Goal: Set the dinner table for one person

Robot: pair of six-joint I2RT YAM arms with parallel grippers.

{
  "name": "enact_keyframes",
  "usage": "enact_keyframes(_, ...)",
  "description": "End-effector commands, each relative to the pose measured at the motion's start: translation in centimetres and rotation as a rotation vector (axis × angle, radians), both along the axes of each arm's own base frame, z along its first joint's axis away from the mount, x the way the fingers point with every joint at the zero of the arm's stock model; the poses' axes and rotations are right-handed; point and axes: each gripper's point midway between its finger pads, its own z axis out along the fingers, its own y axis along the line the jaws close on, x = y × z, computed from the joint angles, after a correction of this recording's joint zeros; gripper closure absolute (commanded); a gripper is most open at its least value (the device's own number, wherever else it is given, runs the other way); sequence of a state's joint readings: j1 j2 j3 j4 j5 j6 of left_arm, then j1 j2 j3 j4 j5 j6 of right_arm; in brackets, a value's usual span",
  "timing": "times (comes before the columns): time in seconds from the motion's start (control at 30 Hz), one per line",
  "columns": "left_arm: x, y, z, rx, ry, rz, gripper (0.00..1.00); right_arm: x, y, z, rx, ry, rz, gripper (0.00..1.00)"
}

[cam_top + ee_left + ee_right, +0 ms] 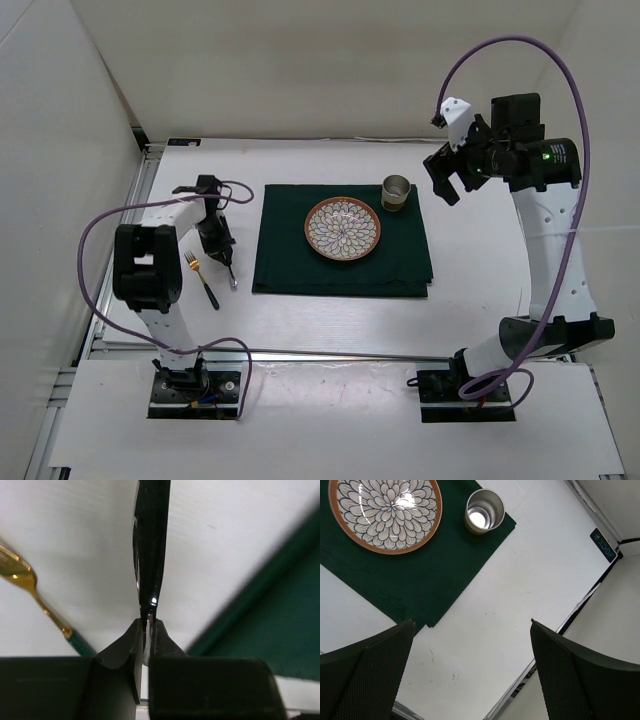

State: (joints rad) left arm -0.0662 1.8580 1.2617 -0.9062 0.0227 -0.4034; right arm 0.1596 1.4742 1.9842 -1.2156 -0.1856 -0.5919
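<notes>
Slippage is the risk: the left gripper (146,629) pinches a thin dark utensil (150,540) around its middle, so it could twist or drop onto the dinner table (75,530) beneath the jaws, beside the fork (22,577) to their left. That arm folds low, wrist down; the right gripper (472,625) hangs high, jaws wide.

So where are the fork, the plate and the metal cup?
fork (207,291), overhead view, on its dark handle.
plate (343,228), overhead view, on its patterned centre.
metal cup (484,511), right wrist view, on its inside.
</notes>
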Motion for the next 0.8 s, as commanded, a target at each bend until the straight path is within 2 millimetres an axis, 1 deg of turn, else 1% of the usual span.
enact_keyframes(0.0,2.5,-1.6,8.3,-0.068,-0.263,-0.082,0.90,1.2,-0.6,1.0,-0.001,-0.073,-0.014,0.00)
enact_keyframes(0.03,1.9,-1.5,9.0,-0.068,-0.265,-0.083,0.90,1.2,-0.6,1.0,-0.001,-0.073,-0.014,0.00)
enact_keyframes(0.07,1.5,-1.9,10.6,-0.072,-0.307,-0.096,0.90,1.4,-0.6,1.1,0.000,-0.082,-0.014,0.00)
enact_keyframes(0.13,0.9,-3.1,12.2,-0.120,-0.339,-0.111,0.90,1.6,-0.5,1.0,0.009,-0.081,-0.022,0.00)
enact_keyframes(0.17,0.2,-4.4,13.4,-0.143,-0.373,-0.148,0.90,1.6,-0.5,1.0,0.009,-0.081,-0.022,0.00)
enact_keyframes(0.2,-0.7,-5.7,13.8,-0.196,-0.373,-0.170,0.90,1.3,-0.5,1.3,0.018,-0.088,-0.029,0.00)
enact_keyframes(0.23,-1.1,-6.7,14.6,-0.223,-0.389,-0.181,0.90,1.5,-0.6,1.5,0.014,-0.099,-0.036,0.00)
enact_keyframes(0.27,-2.0,-8.7,14.8,-0.257,-0.394,-0.230,0.90,1.5,-0.8,1.5,0.007,-0.100,-0.044,0.00)
enact_keyframes(0.3,-2.2,-10.1,15.3,-0.294,-0.414,-0.241,0.90,1.5,-0.8,2.0,0.010,-0.121,-0.044,0.00)
enact_keyframes(0.33,-2.6,-11.7,15.7,-0.335,-0.415,-0.268,0.90,1.5,-1.0,2.0,0.003,-0.123,-0.052,0.00)
enact_keyframes(0.37,-3.6,-14.2,16.0,-0.372,-0.414,-0.333,0.90,1.7,-1.1,2.2,-0.001,-0.133,-0.059,0.00)
enact_keyframes(0.4,-3.7,-15.8,15.5,-0.392,-0.390,-0.355,0.90,2.0,-1.7,2.3,-0.015,-0.146,-0.073,0.00)
enact_keyframes(0.43,-3.1,-17.8,16.5,-0.431,-0.413,-0.372,0.90,2.0,-1.9,2.3,-0.024,-0.147,-0.084,0.00)
enact_keyframes(0.47,-3.3,-19.4,16.7,-0.451,-0.401,-0.395,0.90,2.3,-2.2,2.6,-0.031,-0.164,-0.096,0.00)
enact_keyframes(0.5,-3.8,-21.7,16.9,-0.472,-0.397,-0.445,0.90,2.5,-2.3,2.8,-0.030,-0.171,-0.111,0.00)
enact_keyframes(0.53,-2.8,-23.6,17.1,-0.484,-0.390,-0.457,0.90,2.6,-2.9,2.8,-0.040,-0.172,-0.131,0.00)
enact_keyframes(0.57,-2.5,-25.2,17.4,-0.499,-0.394,-0.474,0.90,2.6,-3.4,3.0,-0.048,-0.185,-0.162,0.00)
enact_keyframes(0.6,-3.2,-27.3,17.5,-0.525,-0.377,-0.514,0.90,2.5,-4.0,3.5,-0.052,-0.204,-0.182,0.00)
enact_keyframes(0.63,-2.8,-28.8,16.0,-0.516,-0.341,-0.531,0.90,2.9,-4.5,3.8,-0.057,-0.222,-0.202,0.00)
enact_keyframes(0.67,-2.1,-30.5,17.3,-0.540,-0.367,-0.538,0.90,2.7,-4.7,4.4,-0.059,-0.243,-0.210,0.00)
enact_keyframes(0.7,-2.6,-32.2,17.0,-0.547,-0.357,-0.573,0.90,2.7,-5.1,4.4,-0.053,-0.241,-0.229,0.00)
enact_keyframes(0.73,-2.6,-33.4,16.7,-0.553,-0.348,-0.580,0.90,2.4,-5.7,4.8,-0.059,-0.254,-0.249,0.00)
enact_keyframes(0.77,-2.0,-35.0,16.2,-0.559,-0.341,-0.586,0.90,2.5,-6.3,5.0,-0.053,-0.260,-0.271,0.00)
